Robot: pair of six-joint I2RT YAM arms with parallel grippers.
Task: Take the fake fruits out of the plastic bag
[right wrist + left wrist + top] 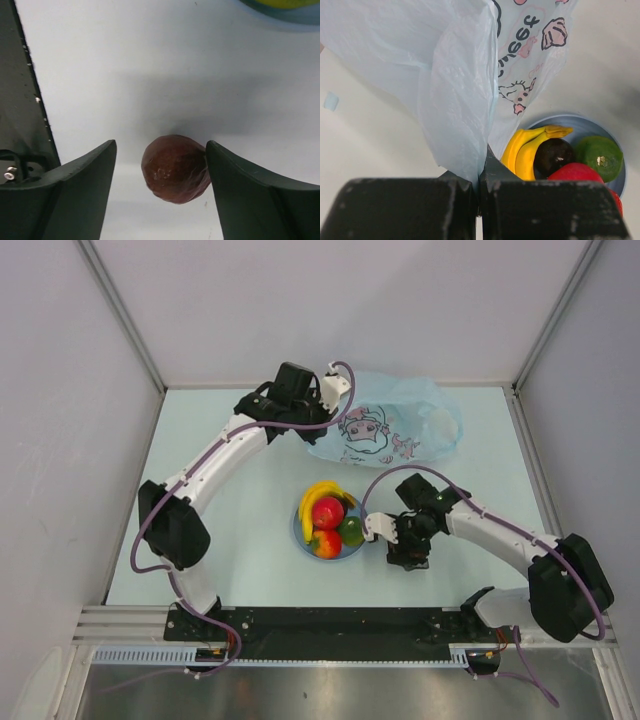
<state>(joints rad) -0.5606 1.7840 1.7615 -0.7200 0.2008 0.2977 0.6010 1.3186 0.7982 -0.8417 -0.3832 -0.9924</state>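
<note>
Left gripper [480, 172]: clamped tight on a fold of the plastic bag [455, 75].
Right gripper [160, 145]: jaws wide, gripping nothing; the small maroon fruit [175, 170] sits between them (touching one finger, clear of the other).
Blue plate [300, 540]: just beside the right gripper, holding banana [318, 495], red apple [327, 512], green fruit [351, 531] and red-orange fruit [326, 543].
Bag: beyond the plate.

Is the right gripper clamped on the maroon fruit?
No: in the right wrist view the right gripper has its jaws wide apart, and bare table shows between the maroon fruit and one jaw.
</note>
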